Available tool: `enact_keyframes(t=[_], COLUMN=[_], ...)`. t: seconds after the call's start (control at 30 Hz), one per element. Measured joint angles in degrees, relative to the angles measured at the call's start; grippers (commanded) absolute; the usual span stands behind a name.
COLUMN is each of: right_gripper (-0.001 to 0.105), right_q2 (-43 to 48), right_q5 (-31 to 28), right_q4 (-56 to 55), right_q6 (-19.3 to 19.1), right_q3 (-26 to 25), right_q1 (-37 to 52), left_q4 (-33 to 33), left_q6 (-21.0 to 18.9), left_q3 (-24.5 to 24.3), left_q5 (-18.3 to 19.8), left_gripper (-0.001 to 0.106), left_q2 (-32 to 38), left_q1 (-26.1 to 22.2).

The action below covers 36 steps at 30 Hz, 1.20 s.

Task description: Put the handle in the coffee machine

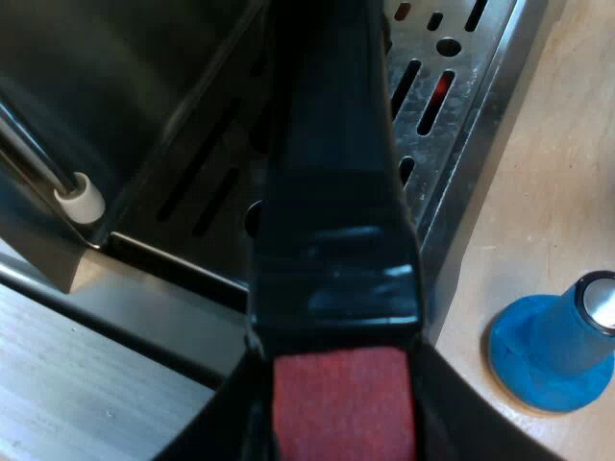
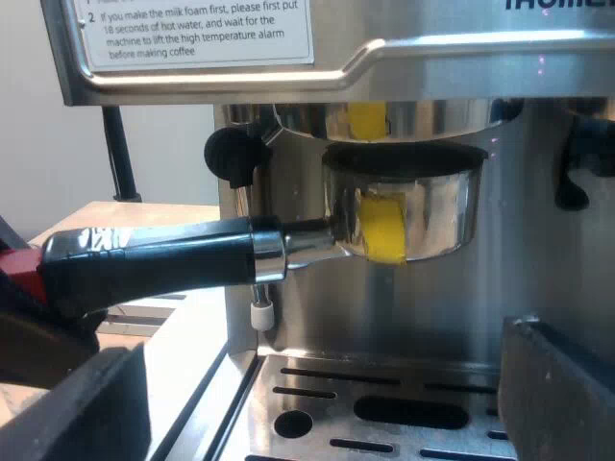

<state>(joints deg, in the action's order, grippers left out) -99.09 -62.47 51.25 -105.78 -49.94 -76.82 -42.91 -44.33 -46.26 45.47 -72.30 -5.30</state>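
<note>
Between the left pincer's (image 1: 341, 423) fingers sits the red end (image 1: 341, 389) of the handle (image 2: 154, 264), gripped from both sides as far as I can make out from so close. Ahead of that pincer the holder (image 2: 404, 216) runs out over the drip tray (image 1: 452, 86), and its metal basket hangs just under the machine's (image 2: 432, 58) brew head (image 2: 384, 120). The rim is very near the head or just touching it; I cannot tell which.

The right pincer (image 2: 317, 408) is spread wide and holds nothing. It faces the machine's front low over the tray, with the basket above and ahead of it. A blue tamper (image 1: 553, 351) stands on the table beside the tray, below the left pincer and apart from it.

I judge the step in hand to be the seating: the basket is lined up under the head but not yet locked.

- The next move calls for a short straight lift, so the basket's lugs enter the head.
- After that comes a level swing of the handle to lock it, with a firm hold on the red end so it does not twist.

The holder's long axis lies about level, from the red end in the left pincer to the basket under the head. The basket's mouth faces up, and the handle points away from the head, out past the steam wand (image 2: 258, 315).
</note>
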Motion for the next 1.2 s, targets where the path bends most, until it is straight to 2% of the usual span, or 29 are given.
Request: enact_keyframes(t=[0.57, 0.83, 1.2], right_gripper=[0.074, 0.074, 0.074], right_q2=[0.0, 0.0, 0.0], right_q5=[0.0, 0.0, 0.0], right_q4=[0.0, 0.0, 0.0], right_q6=[0.0, 0.0, 0.2], right_q3=[0.0, 0.0, 0.0], right_q1=[0.0, 0.0, 0.0], left_q4=[0.1, -0.8, -2.6], left_q6=[-3.3, -3.3, -3.4], left_q3=[0.0, -3.0, -3.1], left_q5=[0.0, -0.6, -0.2], left_gripper=[0.0, 0.0, 0.0], left_q2=[0.0, 0.0, 0.0], left_q1=[0.0, 0.0, 0.0])
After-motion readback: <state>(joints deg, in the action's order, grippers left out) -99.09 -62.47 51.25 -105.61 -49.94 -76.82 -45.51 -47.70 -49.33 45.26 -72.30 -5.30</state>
